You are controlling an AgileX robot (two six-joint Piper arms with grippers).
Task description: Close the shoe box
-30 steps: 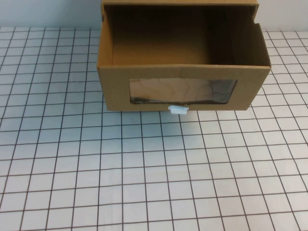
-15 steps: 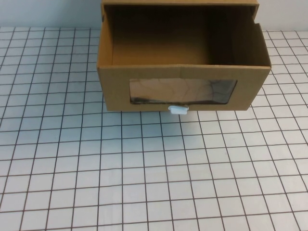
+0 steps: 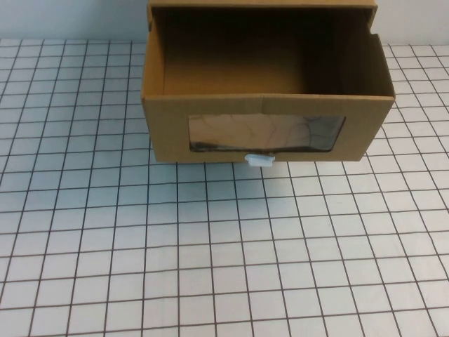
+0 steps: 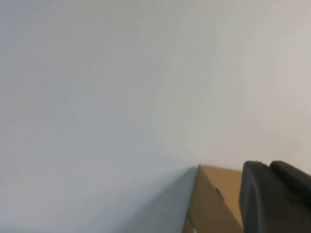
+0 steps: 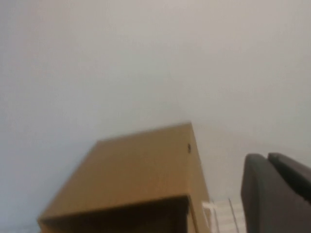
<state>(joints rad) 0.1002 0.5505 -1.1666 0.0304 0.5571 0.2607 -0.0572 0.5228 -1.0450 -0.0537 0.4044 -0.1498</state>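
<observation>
**A:** Where does the shoe box [image 3: 266, 91] stand?

**B:** At the far side of the checked table [image 3: 210, 260], against the pale wall [image 3: 70, 17]. Its drawer is pulled well out toward the robot, so from the high view the bare brown inside shows from above.

**A:** And the front of it?

**B:** The front panel faces the robot. A wide clear window [image 3: 266, 133] is set in it, and a small white pull tab [image 3: 260, 161] sticks out just below the window, at the panel's lower edge, over the table.

**A:** Is anything touching the box?

**B:** Nothing that shows. In the high view neither arm appears near the box or anywhere on the table in front of it.

**A:** So where are the grippers?

**B:** Each shows only in its own wrist view. The left gripper [image 4: 274, 196] appears as a dark piece at the picture's edge, with a cardboard corner of the box just beside it in the picture and the wall behind. The right gripper [image 5: 277, 191] is likewise a dark piece at the edge, with the box's top seen beyond it and a strip of the table's grid beside the box.

**A:** Open or closed? Holding anything?

**B:** I cannot tell for either one; too little of them shows. No object appears in their grasp.
</observation>
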